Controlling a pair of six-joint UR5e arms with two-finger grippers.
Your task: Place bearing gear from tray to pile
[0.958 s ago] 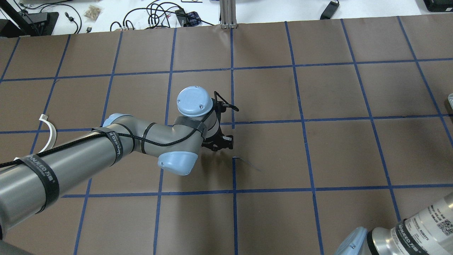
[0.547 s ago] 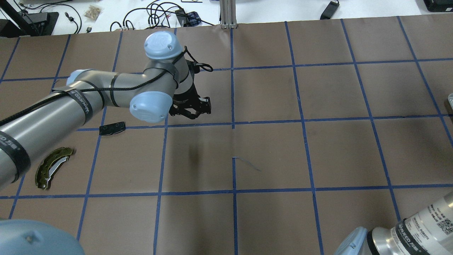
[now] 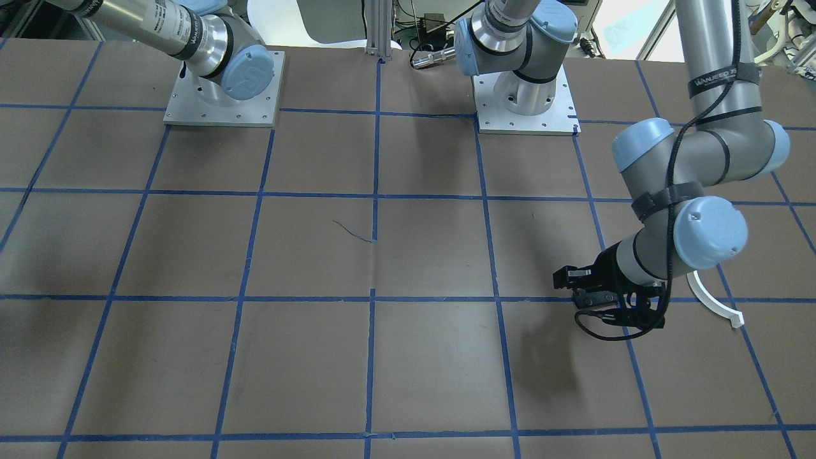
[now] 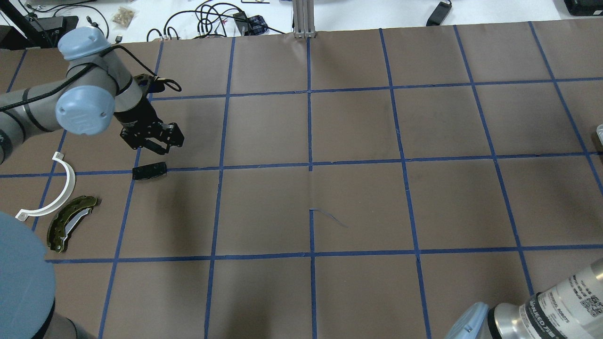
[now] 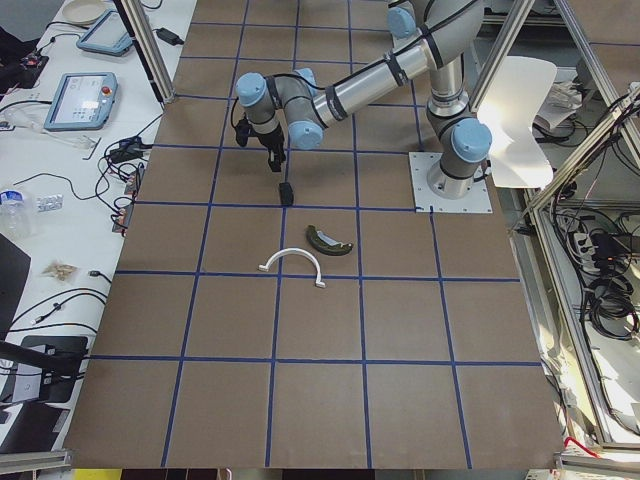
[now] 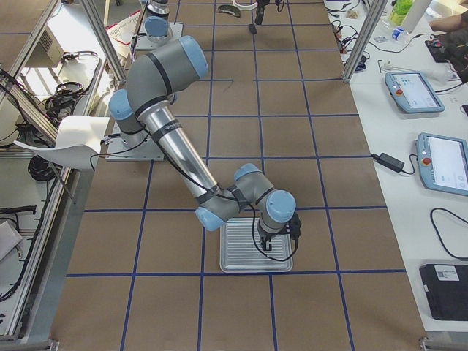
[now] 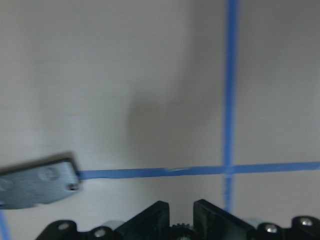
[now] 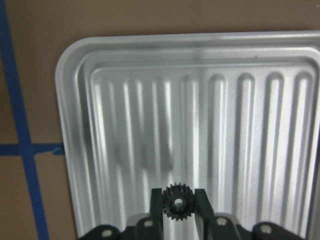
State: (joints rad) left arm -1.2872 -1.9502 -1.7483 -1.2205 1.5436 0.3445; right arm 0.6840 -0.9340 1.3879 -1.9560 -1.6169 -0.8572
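Note:
My right gripper is shut on a small black bearing gear, held just above the ribbed silver tray. The left gripper hovers right behind the pile's flat black plate. Its fingers stand close together, and a toothed dark edge of a second gear shows between them in the left wrist view. The white C-shaped arc and the olive-green brake shoe lie further left on the table.
Brown paper with a blue tape grid covers the table. The tray sits at the robot's right end, the pile at its left end. Cables and devices lie past the far edge.
The left arm has swung from the table's middle to the left, and its gripper is now beside the black plate. The white arc has come back into view.

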